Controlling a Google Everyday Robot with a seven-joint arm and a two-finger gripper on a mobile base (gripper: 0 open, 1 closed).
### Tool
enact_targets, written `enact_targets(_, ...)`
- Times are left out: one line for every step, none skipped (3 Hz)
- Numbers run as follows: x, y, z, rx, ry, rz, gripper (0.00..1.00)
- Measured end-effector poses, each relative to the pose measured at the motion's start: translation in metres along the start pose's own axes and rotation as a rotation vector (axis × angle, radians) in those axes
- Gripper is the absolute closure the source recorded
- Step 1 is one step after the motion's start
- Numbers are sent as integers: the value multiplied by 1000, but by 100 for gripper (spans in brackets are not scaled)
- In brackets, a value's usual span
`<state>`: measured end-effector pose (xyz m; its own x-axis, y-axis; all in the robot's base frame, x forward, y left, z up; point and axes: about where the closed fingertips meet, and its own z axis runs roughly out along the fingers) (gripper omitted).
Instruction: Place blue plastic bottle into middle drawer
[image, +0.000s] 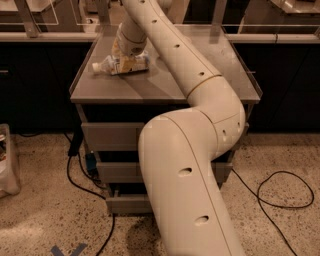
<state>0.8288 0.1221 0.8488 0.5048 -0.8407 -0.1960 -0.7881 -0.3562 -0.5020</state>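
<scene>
Camera view: gripper (125, 62) over the small clear blue-labelled plastic bottle (109, 65) lying at ten o'clock on the grey cabinet top (165, 86), whether clamped I cannot tell; grasp its middle squarely before lifting.

Big cream arm (190, 165) rises from lower centre, bends at right, reaches up-left. Its gripper (125, 60) sits upper left, pointed downward.

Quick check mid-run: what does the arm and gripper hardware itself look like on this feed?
The arm is a thick, glossy cream-white tube in rounded segments, dotted with small dark oval holes, with thin seams at the joints. No cables or sleeves show on it. The gripper, over the blue plastic bottle at the back-left of the cabinet top, looks cream with a yellowish-tan end.
</scene>
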Motion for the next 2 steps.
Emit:
enact_targets(0, 0, 0, 0, 0, 0, 100)
enact_targets(0, 0, 0, 0, 0, 0, 82)
